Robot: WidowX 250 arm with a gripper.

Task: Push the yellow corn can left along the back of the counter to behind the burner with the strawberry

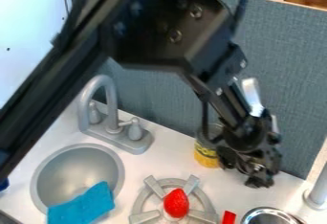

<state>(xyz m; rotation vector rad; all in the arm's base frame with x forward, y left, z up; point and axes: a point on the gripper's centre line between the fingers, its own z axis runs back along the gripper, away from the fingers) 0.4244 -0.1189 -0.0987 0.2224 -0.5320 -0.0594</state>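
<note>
Your pincer is low over the far right part of the white desk, in front of the gray panel. Can't tell you whether it's released or clenched; black parts overlap there. The arm comes in from the upper left, bends, then angles down to the right. Nearest thing to your pincer is the yellow-labeled can, upright on the desk, just left of it. The pincer covers a bit of the can's right side; contact unclear from this angle. Near side of the can you have the gray burner grate with a red strawberry on its middle. Just right of the grate: a small red piece, partly cut off by the view's near edge. Right of that, a shiny round metal vessel, also cut off. Gray post stands at your right edge. On the left you get the round gray sink, blue cloth draped over its near right rim, gray faucet with two handles on the far side.
</note>
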